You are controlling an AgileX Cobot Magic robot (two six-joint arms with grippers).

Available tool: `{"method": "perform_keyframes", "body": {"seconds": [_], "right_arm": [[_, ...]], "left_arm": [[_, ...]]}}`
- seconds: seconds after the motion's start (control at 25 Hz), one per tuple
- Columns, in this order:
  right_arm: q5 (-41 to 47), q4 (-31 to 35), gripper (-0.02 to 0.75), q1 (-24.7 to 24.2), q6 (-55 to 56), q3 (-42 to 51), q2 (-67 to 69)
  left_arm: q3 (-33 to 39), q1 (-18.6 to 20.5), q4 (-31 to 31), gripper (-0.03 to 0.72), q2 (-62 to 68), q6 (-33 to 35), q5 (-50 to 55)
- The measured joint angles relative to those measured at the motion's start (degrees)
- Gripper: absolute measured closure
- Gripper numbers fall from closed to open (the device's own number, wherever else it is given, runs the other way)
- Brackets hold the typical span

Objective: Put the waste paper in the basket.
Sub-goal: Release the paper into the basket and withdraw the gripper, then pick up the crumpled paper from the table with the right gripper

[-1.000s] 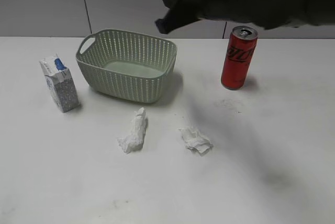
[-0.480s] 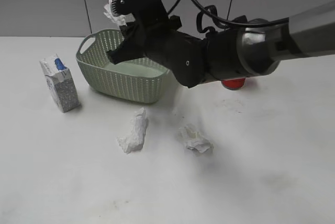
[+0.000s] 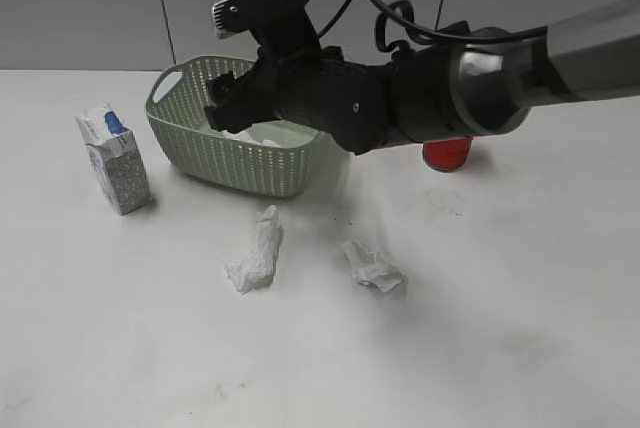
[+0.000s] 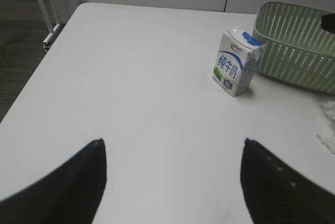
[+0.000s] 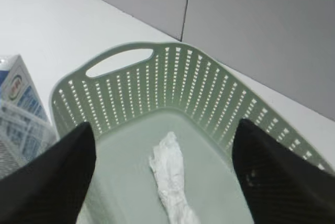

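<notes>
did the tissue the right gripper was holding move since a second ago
Yes. It went from above the basket's back rim down onto its floor, where the tissue now lies below the open right gripper.

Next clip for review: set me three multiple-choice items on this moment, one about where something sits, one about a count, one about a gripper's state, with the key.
1. Where is the milk carton?
A. inside the basket
B. on the table left of the basket
C. beside the red can

2. How many paper wads lie on the table outside the basket?
A. none
B. two
C. four

3. What is the right gripper doing?
A. open above the basket
B. clamped on a wad
C. resting on the table

Key: 1 B, the carton stands apart from the basket's left wall. 2 B, one wad and another wad lie in front of the basket. 3 A, the right wrist view shows both fingers spread with a third wad lying free on the basket floor beneath them.
</notes>
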Motion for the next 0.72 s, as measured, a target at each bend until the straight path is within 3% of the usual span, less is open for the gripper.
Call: {"method": "perform_keyframes", "body": {"seconds": [0.28,0.48,0.72], "right_arm": [[15.33,0.17,0.126,-0.18,0.08,-0.42,-8.25],[38.50,-0.39,0.146,-1.27,2.68,-0.71,-15.38],[62.75,-11.46,0.148,-1.59,13.10,-0.71,-14.68]], "left_arm": [[0.00,0.00,0.00,0.097,0.00,0.00,0.00],[0.00,0.00,0.00,0.097,0.00,0.00,0.00],[0.00,0.00,0.00,0.097,0.00,0.00,0.00]]}}
